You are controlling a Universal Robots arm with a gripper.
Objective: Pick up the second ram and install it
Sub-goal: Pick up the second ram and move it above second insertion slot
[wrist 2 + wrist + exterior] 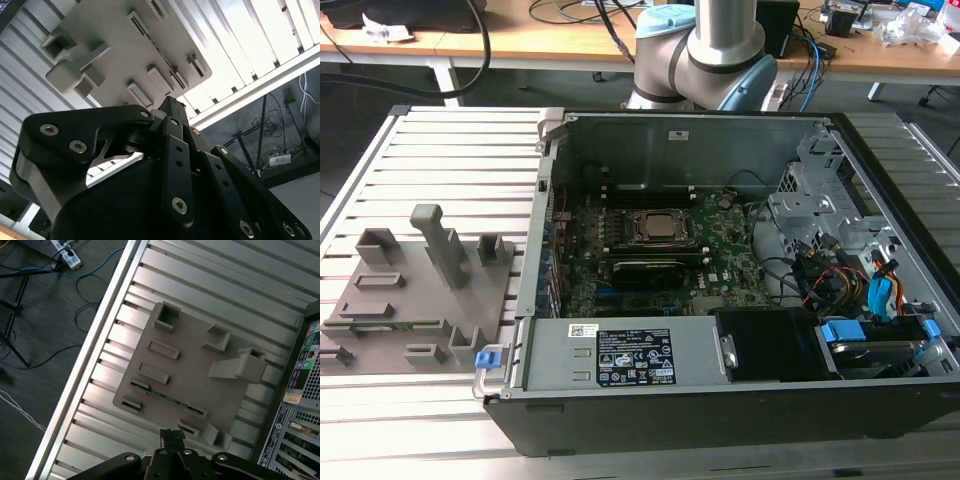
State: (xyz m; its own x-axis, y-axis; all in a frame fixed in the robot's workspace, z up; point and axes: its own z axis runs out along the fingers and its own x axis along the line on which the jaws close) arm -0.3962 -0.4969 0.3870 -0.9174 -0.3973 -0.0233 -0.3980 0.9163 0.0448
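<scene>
- The gripper (pixel 171 436) hangs above the grey holder tray (pixel 200 355). In both wrist views its fingertips look drawn together, with nothing between them.
- The second ram (pixel 165 397) stands on edge in a long slot of that tray, just beyond the fingertips. It shows as a thin green line between two end blocks and is not yet gripped.
- The step in hand reads as the approach for the pick. A grasp would call for the fingers to be parted, lined up across the stick's thin top edge and brought straight down, clear of the tray's raised blocks.
- The tray lies on the slatted table (pixel 210 285), beside the open computer case (pixel 650 350) on the exterior view's left.
- Inside the case, the motherboard (pixel 720 250) lies flat, well apart from the tray.
- The ram's chips and faces are hidden in the slot. Which memory slot on the board is free is too small to make out.
</scene>
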